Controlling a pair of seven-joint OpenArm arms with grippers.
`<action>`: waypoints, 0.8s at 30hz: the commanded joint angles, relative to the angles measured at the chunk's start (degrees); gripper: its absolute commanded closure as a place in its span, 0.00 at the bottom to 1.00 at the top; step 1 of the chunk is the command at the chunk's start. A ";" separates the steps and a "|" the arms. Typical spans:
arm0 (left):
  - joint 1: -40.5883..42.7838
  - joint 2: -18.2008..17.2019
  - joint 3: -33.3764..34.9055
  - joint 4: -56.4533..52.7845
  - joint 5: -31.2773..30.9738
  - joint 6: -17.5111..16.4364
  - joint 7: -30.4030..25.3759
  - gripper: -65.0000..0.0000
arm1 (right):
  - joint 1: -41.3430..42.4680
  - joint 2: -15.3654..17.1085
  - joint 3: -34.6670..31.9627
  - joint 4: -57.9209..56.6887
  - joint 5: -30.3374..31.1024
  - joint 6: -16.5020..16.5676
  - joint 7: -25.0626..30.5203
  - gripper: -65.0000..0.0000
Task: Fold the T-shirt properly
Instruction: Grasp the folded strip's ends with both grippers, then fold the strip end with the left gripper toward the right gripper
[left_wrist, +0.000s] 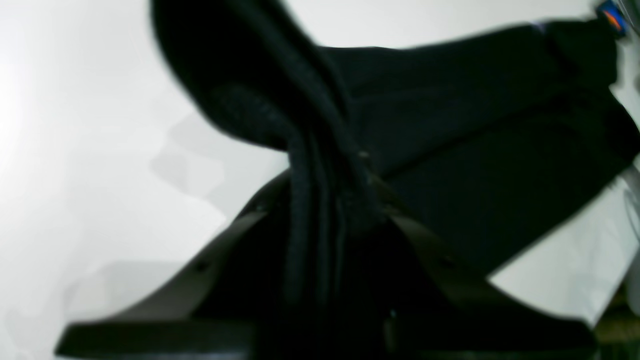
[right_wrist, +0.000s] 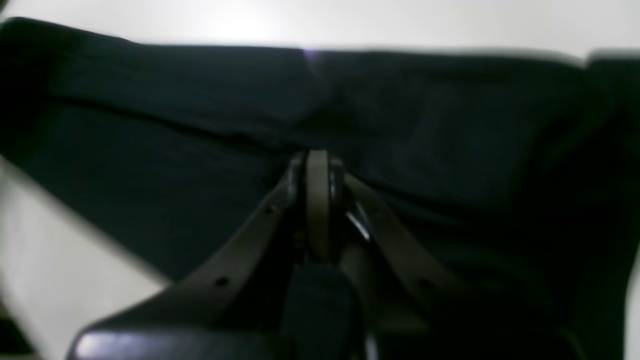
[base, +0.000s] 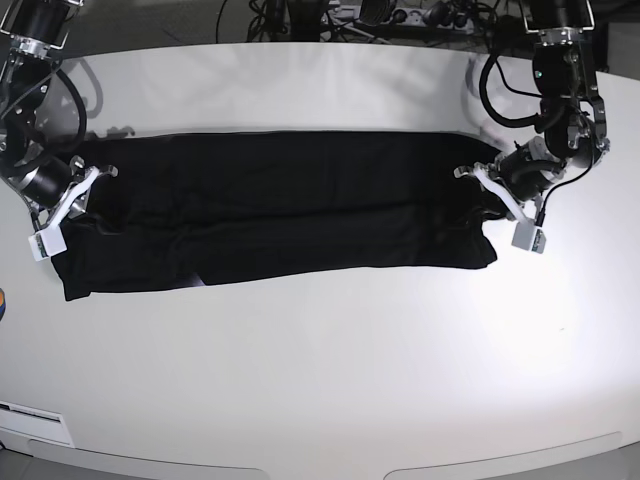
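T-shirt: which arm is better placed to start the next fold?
Left, marginally. The left gripper visibly pinches bunched T-shirt cloth; the right gripper is shut at the opposite end, its hold on cloth less clear.

The white bench lies open across its whole near half, from the long black T-shirt down to the front edge; a pincer could sweep there freely. Behind the shirt, a bare strip of bench runs to the far rim. The shirt itself stretches nearly side to side, a low, flat barrier. At its ends the two arms block the way: the right pincer sits clamped at one end, the left pincer clamped on bunched cloth at the other. Cables crowd the far edge beyond the bench.
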 joint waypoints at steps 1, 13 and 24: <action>-0.57 -1.09 -0.26 0.83 -2.03 -1.11 -0.57 1.00 | 0.55 1.01 -0.22 0.87 -1.73 0.32 3.80 1.00; -0.48 -3.28 -0.28 0.85 -9.01 -4.92 -0.02 1.00 | 0.48 1.01 -2.75 0.83 -20.74 -5.86 16.52 1.00; -0.52 -3.26 -0.28 0.83 -9.99 -5.97 -0.11 1.00 | 0.63 0.04 -2.75 -10.08 -23.32 -5.18 21.40 1.00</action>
